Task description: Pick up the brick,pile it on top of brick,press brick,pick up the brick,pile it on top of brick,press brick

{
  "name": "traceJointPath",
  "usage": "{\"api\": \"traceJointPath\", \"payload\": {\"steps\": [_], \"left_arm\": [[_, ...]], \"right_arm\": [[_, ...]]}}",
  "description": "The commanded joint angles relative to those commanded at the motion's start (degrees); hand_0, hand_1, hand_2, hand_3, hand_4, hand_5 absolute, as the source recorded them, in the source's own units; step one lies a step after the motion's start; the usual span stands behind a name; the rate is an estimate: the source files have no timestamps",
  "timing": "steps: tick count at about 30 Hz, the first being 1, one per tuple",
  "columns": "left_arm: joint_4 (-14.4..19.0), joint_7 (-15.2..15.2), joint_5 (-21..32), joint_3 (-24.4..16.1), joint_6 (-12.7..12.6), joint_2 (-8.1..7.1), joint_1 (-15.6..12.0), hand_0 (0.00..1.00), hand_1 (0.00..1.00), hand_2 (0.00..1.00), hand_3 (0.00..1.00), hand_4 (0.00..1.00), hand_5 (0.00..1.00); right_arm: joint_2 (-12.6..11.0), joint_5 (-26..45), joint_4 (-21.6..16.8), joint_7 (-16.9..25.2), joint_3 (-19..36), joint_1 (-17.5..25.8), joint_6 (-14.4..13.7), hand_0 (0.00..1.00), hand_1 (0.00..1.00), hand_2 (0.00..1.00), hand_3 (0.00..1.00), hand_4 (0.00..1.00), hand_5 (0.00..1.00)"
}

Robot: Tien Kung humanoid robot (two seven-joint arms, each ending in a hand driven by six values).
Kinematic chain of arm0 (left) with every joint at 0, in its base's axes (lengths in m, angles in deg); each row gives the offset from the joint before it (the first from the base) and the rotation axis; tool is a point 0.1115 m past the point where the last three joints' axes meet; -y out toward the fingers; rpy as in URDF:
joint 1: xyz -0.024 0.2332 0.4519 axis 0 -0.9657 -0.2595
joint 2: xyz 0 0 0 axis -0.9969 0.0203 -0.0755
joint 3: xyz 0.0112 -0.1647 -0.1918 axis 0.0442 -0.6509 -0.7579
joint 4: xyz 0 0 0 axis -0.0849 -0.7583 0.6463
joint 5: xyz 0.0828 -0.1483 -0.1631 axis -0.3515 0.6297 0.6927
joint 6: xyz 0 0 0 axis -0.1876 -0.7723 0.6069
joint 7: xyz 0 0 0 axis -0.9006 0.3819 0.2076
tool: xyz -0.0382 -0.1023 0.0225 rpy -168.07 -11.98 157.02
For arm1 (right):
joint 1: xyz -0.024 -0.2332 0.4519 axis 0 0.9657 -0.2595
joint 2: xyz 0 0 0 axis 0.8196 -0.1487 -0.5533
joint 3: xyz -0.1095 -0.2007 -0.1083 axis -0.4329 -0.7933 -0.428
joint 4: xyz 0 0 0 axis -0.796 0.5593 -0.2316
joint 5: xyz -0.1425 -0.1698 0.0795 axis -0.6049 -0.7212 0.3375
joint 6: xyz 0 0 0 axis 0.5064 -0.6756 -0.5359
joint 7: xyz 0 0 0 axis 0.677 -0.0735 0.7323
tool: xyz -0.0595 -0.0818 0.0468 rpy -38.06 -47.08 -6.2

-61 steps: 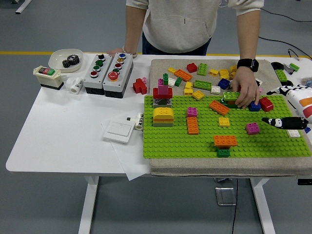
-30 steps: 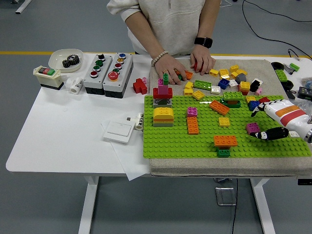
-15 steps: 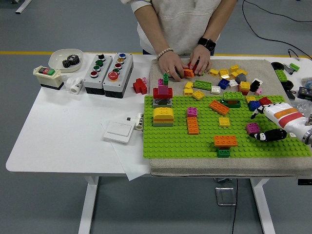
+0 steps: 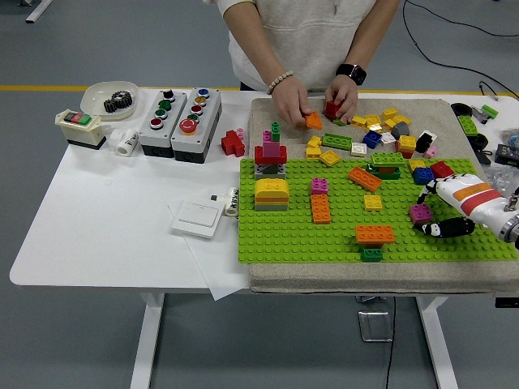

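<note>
Studded glossy plastic green baseplate (image 4: 324,243), matt beige cloth mat (image 4: 268,274) beneath, smooth white table (image 4: 105,227), shiny plastic bricks (image 4: 369,138)

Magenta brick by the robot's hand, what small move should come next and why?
Probably close the right hand on the small magenta brick: its black fingers are spread around the brick on the green studded baseplate, not gripping yet.

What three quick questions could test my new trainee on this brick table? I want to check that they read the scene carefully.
1. True or false: the robot's right hand is closed on the magenta brick.
2. Which colour is the brick stacked on the small green brick?
3. How many of the person's hands are among the loose bricks: A one, B two?

Key: 1 false, its fingers are around the brick but open; 2 orange; 3 B.
</note>
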Motion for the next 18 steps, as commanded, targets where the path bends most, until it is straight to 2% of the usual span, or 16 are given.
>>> {"api": "traceJointPath", "payload": {"steps": [1,7,8,13,14,18], "left_arm": [[0.0,0.0,-0.1,0.0,0.0,0.00,0.0,0.747,0.736,0.743,0.591,0.648,0.669],[0.0,0.2,-0.5,-0.3,0.0,-0.03,-0.1,0.747,0.736,0.743,0.591,0.648,0.669],[0.0,0.2,-0.6,-0.3,0.0,-0.03,-0.1,0.747,0.736,0.745,0.592,0.648,0.669],[0.0,0.3,-0.9,-0.4,0.0,-0.04,-0.1,0.747,0.736,0.745,0.592,0.648,0.669],[0.0,0.3,-0.8,-0.4,0.0,-0.04,-0.1,0.748,0.736,0.744,0.592,0.648,0.669],[0.1,0.2,-0.6,-0.3,0.0,-0.03,0.0,0.748,0.736,0.744,0.592,0.648,0.669]], "right_arm": [[0.0,0.0,0.0,0.0,0.0,0.0,0.0,0.604,0.625,0.634,0.542,0.811,0.501],[0.1,0.0,0.3,0.3,-0.2,0.1,-0.4,0.604,0.625,0.634,0.542,0.811,0.501],[0.1,0.1,0.3,0.5,-0.2,0.1,-0.6,0.557,0.599,0.607,0.529,0.798,0.509],[0.0,0.3,0.5,0.8,-0.3,0.2,-1.1,0.557,0.599,0.607,0.529,0.798,0.509],[0.0,0.3,0.7,0.9,-0.3,0.2,-1.2,0.514,0.556,0.578,0.522,0.787,0.511],[0.0,0.3,0.9,1.1,-0.3,0.1,-1.4,0.514,0.556,0.578,0.522,0.787,0.511]]}}
